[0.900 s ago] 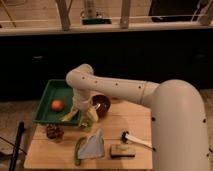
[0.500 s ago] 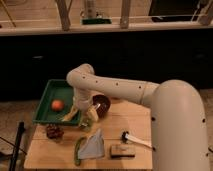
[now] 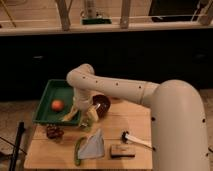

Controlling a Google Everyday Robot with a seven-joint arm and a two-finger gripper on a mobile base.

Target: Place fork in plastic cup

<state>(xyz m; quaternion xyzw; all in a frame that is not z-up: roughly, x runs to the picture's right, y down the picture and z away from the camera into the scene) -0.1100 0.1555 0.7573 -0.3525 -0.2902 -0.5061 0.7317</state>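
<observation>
Centring over rim matters: claw (image 3: 89,114) sits low just beside dark-red round vessel (image 3: 102,105) (cup?), nr green plastic tray (image 3: 46,96) on table (image 3: 117,125); can't tell its grip; fork not made out, poss. held.

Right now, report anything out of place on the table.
Nothing looks spilled or broken. Only the gripper's yellowish finger shows over the tray's front rim, the gripper hanging between tray and bowl.

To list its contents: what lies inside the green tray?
An orange fruit lies in the green tray; the gripper's yellowish finger is near its front right corner. The arm covers the tray's right side; the gripper hangs beside the dark bowl.
</observation>
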